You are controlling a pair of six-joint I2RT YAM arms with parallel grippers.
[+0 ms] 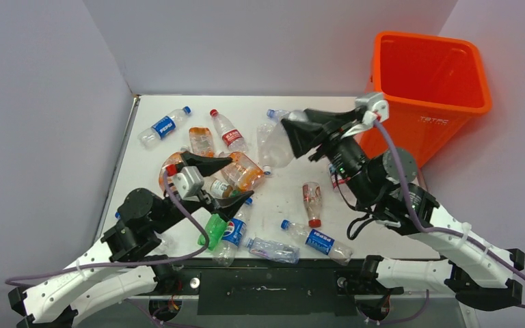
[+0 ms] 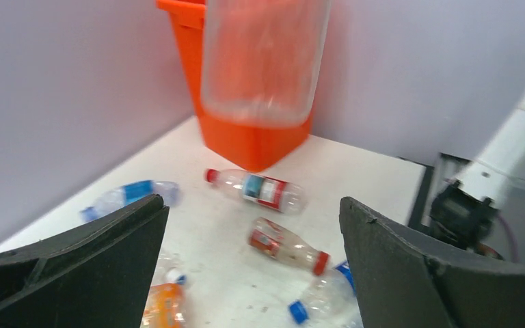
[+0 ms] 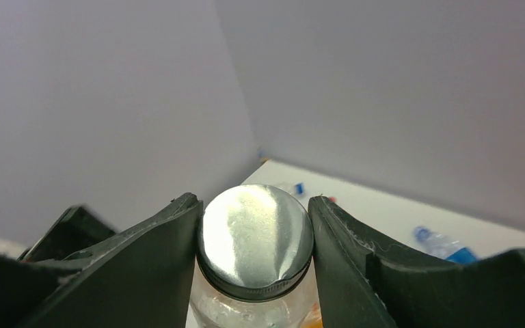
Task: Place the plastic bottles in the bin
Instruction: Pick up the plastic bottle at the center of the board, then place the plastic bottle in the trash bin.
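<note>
Readable writing: you can read "pepsi" in white on the blue label of the Pepsi bottle at the table's far left; a second Pepsi bottle near the front edge wears the same blue label
Unreadable writing: the print on the red-labelled bottle and the blue-labelled bottle, and the white lettering on the bin, are too small for you to make out
Right gripper: clamped on the clear bottle, holding it raised off the table
Left gripper: spread wide with nothing between its fingers, poised over the orange-tinted bottles; it does not touch them
Clear bottle versus bin: the bottle sits left of the bin, apart from it and not over the mouth
Bin: upright at the table's far right corner
Other bottles: lying scattered on the table, with a green bottle just beside the second Pepsi bottle
Right wrist view only: a round silvery end of the clear bottle pinched between the two fingers, which the top view hides from you
Left wrist view only: the clear bottle's blurred body in front of the bin, and a red-capped bottle lying near the bin's base
Top view only: both arms and the whole scatter at once
</note>
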